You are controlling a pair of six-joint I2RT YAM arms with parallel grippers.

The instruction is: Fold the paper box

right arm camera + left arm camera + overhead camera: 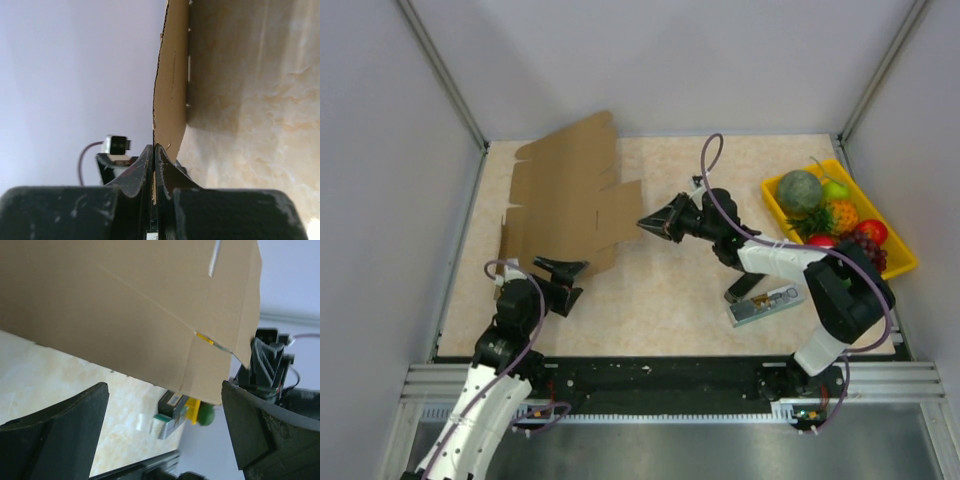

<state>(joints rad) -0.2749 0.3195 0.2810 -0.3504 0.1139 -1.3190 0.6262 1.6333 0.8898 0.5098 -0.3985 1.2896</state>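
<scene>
My right fingers (650,224) pinch the paper box (570,195) by its three-o'clock edge, and the sheet tilts up at the desk's (660,290) ten o'clock. My left fingers (568,280) stand wide and empty near its six-o'clock corner. Such a thin pinch could slip and drop the sheet.

- My right gripper (645,223) pinches the paper box (570,190) at its right edge.
- My left gripper (575,280) gapes at its near edge.
- A yellow fruit tray (900,265) sits far right.

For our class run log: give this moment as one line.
left gripper: open, near paper box | right gripper: shut on paper box edge | fold: unfinished
</scene>
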